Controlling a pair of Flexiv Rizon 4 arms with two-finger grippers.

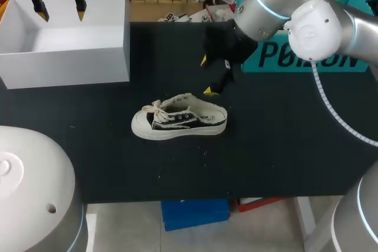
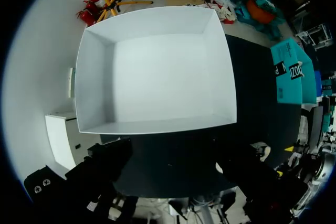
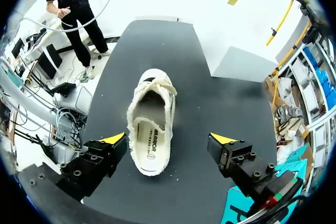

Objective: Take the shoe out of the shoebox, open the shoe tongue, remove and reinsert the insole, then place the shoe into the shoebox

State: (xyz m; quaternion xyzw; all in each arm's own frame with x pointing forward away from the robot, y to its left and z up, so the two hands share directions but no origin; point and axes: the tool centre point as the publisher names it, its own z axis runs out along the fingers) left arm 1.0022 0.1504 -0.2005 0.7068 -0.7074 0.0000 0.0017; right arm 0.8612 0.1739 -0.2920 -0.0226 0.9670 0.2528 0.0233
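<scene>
A cream and black canvas shoe [image 1: 179,121] lies on its sole on the black table [image 1: 283,146], toe towards the left, laces tied. My right gripper [image 1: 207,75] hovers open just above and behind its heel. In the right wrist view the shoe [image 3: 151,129] sits below and between the spread yellow tips of the right gripper [image 3: 168,139], apart from both, with the insole [image 3: 149,142] showing inside. The white shoebox [image 1: 65,69] stands open and empty at the back left. My left gripper [image 1: 60,12] hangs open above it; the left wrist view looks down into the shoebox [image 2: 94,77].
A teal carton [image 1: 307,57] stands at the back right, behind my right arm [image 1: 307,22]. Bare black table surrounds the shoe in front and to both sides.
</scene>
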